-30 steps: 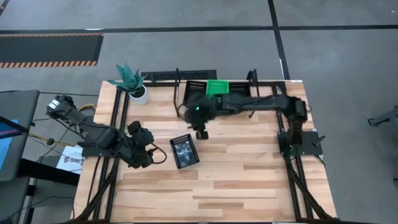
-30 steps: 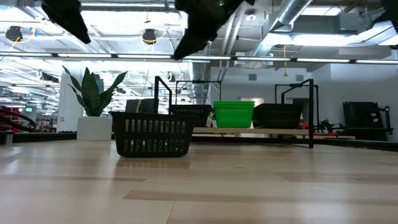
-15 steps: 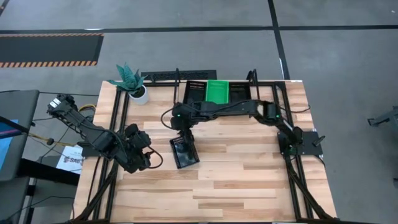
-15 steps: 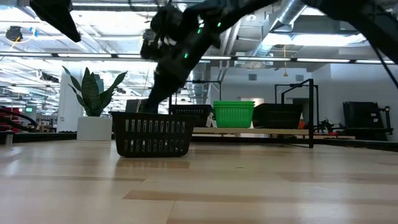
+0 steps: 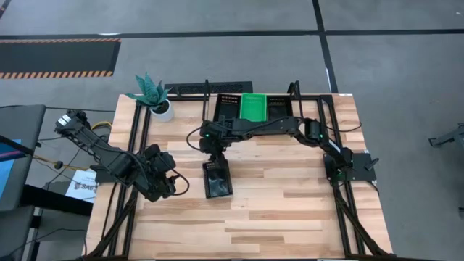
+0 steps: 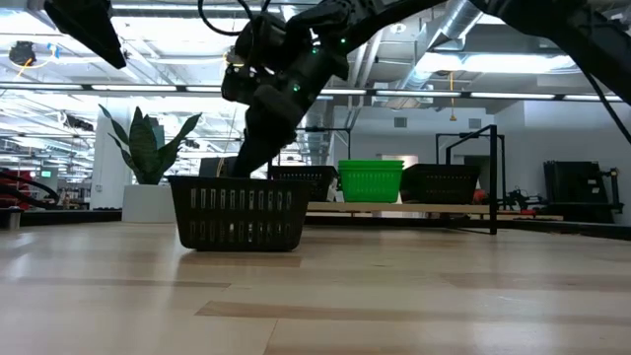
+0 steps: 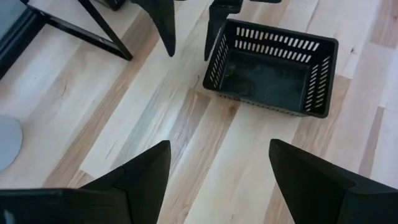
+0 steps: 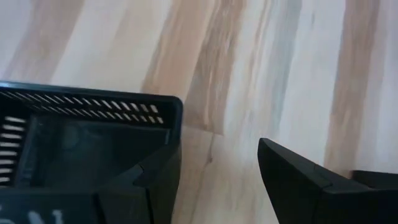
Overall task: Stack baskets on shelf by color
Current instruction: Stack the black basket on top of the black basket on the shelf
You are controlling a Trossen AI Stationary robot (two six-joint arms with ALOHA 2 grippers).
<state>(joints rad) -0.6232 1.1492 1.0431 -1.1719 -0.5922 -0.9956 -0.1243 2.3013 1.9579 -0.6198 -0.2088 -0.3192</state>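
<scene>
One loose black basket (image 5: 217, 178) lies on the wooden table (image 5: 290, 210) at mid-depth, a little left of centre, well apart from the shelf (image 5: 250, 98) at the far edge, where black and green baskets (image 5: 253, 106) already sit side by side. A second ago the right arm was pulled back toward the shelf, its claw higher and only partly spread; it has since swung out and down to the loose basket, and the jaws have widened somewhat. The basket itself has shifted slightly nearer and straighter, which suggests the claw has nudged it on arrival. That reads as the start of another pick: this black basket looks like the next one bound for the black stack. The right gripper (image 5: 213, 157) now hangs just beyond the basket's far end wall, jaws partly open and gripping nothing; in its wrist view one finger (image 8: 140, 186) sits at the basket's rim corner and the other over bare wood, so the wall lies roughly between them but is not yet pinched. The left gripper (image 7: 214, 177) waits near the table's left side, jaws wide and empty, facing the same basket from close by.
</scene>
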